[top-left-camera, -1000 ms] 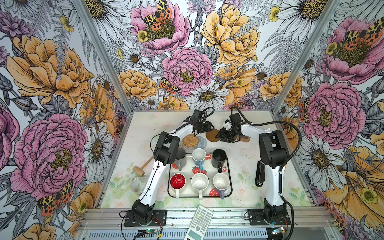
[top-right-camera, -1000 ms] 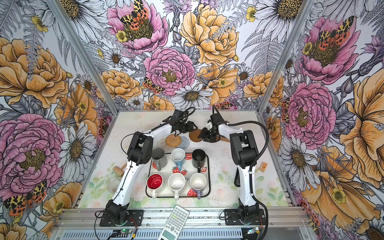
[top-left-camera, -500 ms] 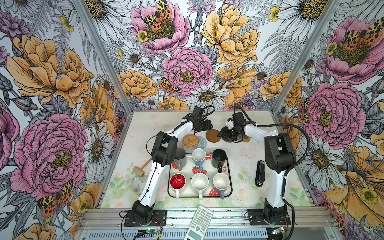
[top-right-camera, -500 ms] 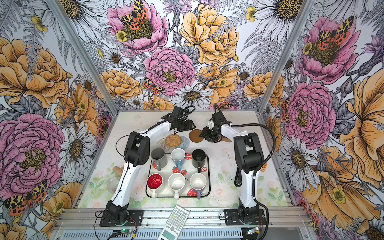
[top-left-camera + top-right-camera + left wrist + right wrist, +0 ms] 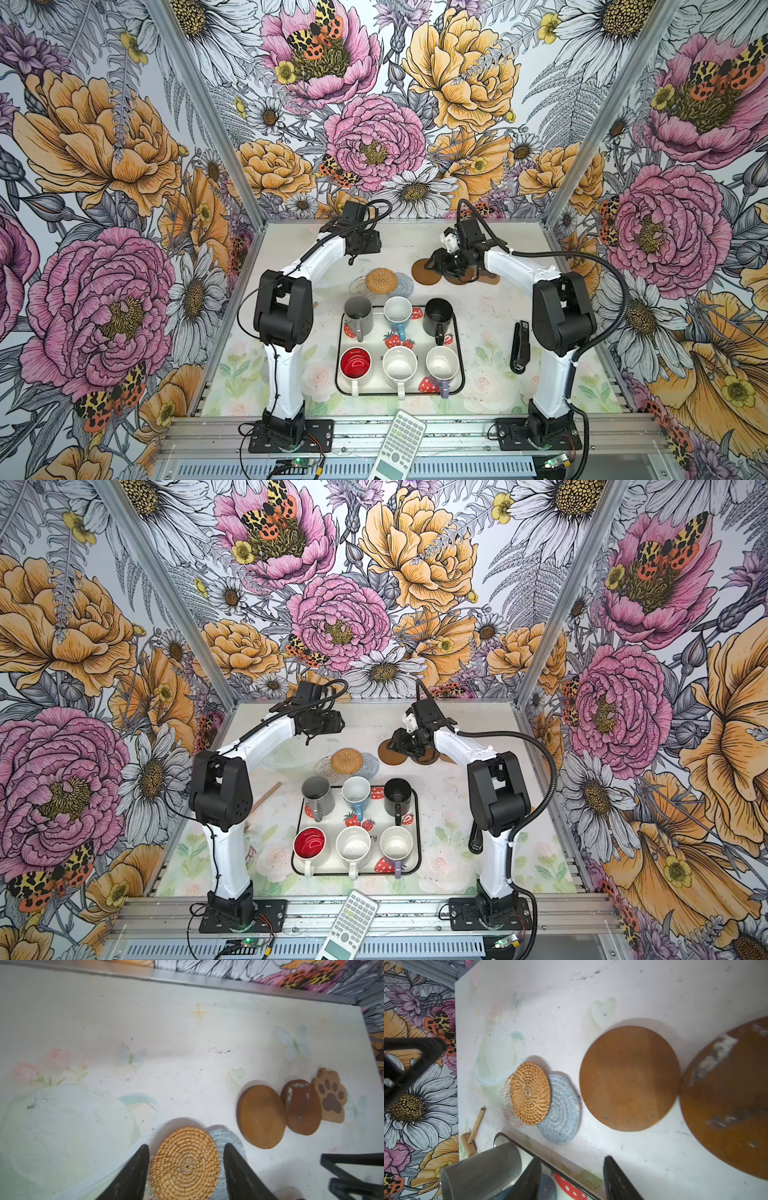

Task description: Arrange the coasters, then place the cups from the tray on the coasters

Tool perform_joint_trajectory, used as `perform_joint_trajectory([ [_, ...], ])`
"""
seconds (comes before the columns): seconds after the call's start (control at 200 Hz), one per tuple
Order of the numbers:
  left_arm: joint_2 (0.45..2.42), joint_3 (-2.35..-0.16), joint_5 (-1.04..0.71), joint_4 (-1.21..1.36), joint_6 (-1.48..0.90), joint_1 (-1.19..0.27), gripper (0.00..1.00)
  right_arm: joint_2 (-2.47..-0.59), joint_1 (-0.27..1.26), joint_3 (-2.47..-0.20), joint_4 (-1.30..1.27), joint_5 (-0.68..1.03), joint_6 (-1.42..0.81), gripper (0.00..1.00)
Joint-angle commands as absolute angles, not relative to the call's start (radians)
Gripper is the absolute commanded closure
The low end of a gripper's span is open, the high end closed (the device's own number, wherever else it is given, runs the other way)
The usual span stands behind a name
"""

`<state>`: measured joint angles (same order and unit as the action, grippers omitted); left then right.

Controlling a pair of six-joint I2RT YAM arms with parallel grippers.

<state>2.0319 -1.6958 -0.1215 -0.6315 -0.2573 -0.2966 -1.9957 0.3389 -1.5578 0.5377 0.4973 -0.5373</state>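
Rattan coaster [image 5: 185, 1165] is overlapping blue-grey crochet coaster [image 5: 560, 1120], so left gripper [image 5: 186, 1147] is hovering nearby, jaws part-open, empty; right gripper [image 5: 572, 1159] likewise near brown disc [image 5: 630, 1078].

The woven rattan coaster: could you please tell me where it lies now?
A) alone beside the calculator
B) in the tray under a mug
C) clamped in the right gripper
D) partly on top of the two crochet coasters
D: the woven rattan coaster overlaps both the whitish crochet coaster and the blue-grey crochet coaster beneath it.
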Motion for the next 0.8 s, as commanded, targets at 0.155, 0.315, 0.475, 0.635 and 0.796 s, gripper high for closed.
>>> perform_joint_trajectory([
  [0.155,2.01,-1.55,-0.151,-0.655,-0.237,-0.296,0.43,-2.2,0.411,-1.729,0.525,0.583,-0.567,0.5],
  [0.315,2.038,-1.549,-0.183,-0.649,-0.248,-0.295,0.43,-2.264,0.422,-1.777,0.525,0.59,-0.586,0.5],
  [0.475,2.058,-1.533,-0.246,-0.615,-0.271,-0.284,0.43,-2.308,0.425,-1.808,0.525,0.599,-0.599,0.51],
  [0.635,2.066,-1.497,-0.254,-0.58,-0.293,-0.279,0.43,-2.344,0.432,-1.834,0.525,0.611,-0.61,0.53],
  [0.796,2.083,-1.468,-0.308,-0.533,-0.324,-0.266,0.44,-2.375,0.44,-1.866,0.525,0.625,-0.623,0.54],
])
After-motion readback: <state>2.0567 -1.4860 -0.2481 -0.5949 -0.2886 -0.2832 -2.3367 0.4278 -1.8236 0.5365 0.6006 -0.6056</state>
